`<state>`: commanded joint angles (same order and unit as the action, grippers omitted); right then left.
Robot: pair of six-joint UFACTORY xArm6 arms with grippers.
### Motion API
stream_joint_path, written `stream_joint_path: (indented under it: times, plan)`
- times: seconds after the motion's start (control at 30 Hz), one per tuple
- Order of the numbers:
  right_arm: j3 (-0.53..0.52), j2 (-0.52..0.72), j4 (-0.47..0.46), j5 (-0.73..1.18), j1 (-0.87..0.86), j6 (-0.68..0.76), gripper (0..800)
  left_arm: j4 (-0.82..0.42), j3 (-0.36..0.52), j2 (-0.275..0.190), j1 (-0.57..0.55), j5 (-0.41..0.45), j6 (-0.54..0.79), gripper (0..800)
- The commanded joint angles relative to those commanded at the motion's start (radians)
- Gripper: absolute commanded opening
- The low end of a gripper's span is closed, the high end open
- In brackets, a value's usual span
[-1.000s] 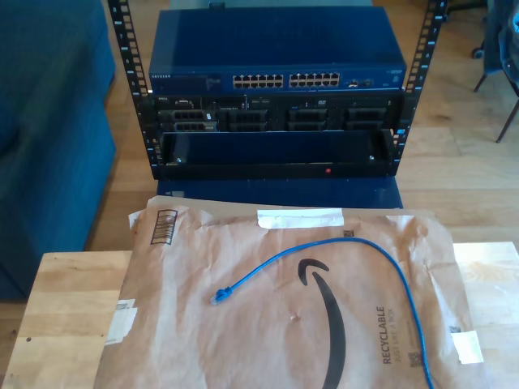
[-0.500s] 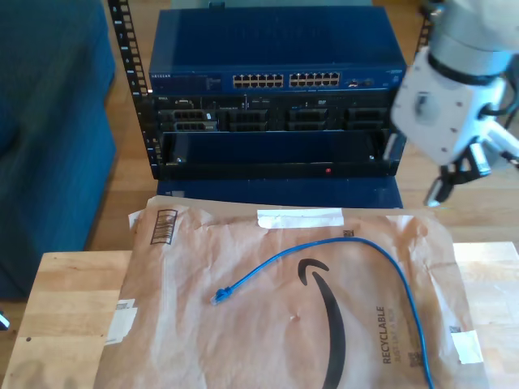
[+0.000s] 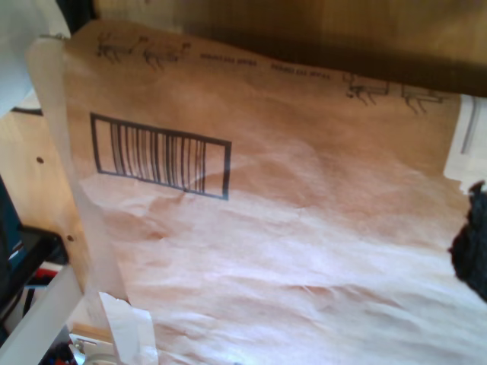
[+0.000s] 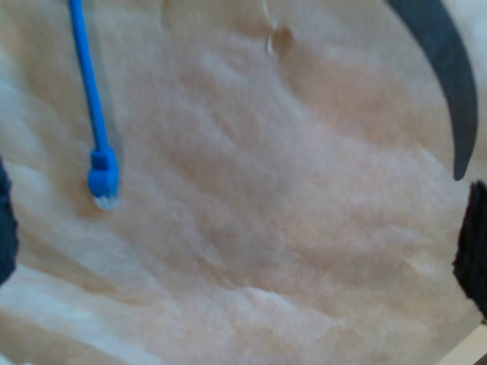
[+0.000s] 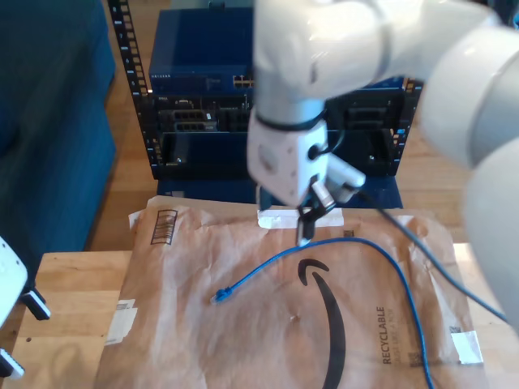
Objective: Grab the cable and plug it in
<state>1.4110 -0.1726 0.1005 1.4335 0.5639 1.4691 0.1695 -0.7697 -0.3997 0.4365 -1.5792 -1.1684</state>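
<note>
The blue cable (image 5: 357, 247) lies loose in an arc on a brown paper envelope (image 5: 186, 340). Its clear-tipped plug (image 5: 217, 298) rests at the exterior view's left end of the arc. My second gripper (image 5: 306, 231) hangs on the big white arm high above the envelope, near the plug. In the second wrist view the plug (image 4: 103, 182) lies flat on the paper. My second gripper (image 4: 240, 243) is open, with dark fingertips (image 4: 472, 258) at the frame's edges and nothing between them. My first gripper (image 3: 240, 251) looks down at the envelope's barcode (image 3: 160, 160), holding nothing.
A blue network switch (image 5: 195, 81) with a row of ports sits in a black rack (image 5: 138, 121) behind the table, partly hidden by the big arm. A white arm part (image 5: 12, 300) juts in at the exterior view's left edge. A blue sofa (image 5: 49, 121) stands at the exterior view's left.
The big white arm swept in from the exterior view's right and now hangs high over the envelope, near the cable's plug. A white arm part appeared at that view's left edge. The cable has not moved.
</note>
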Motion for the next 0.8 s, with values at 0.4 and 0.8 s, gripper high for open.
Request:
stream_joint_path:
  times: [0.4,0.8]
  plan:
    - [-0.129,-0.083,0.000,-0.276,0.074,0.005,797,-0.002,0.006,0.015,0.002,0.002,-0.003,800]
    - [-0.203,-0.147,-0.002,-0.425,0.074,0.075,792,0.000,0.008,0.037,0.000,0.021,-0.003,800]
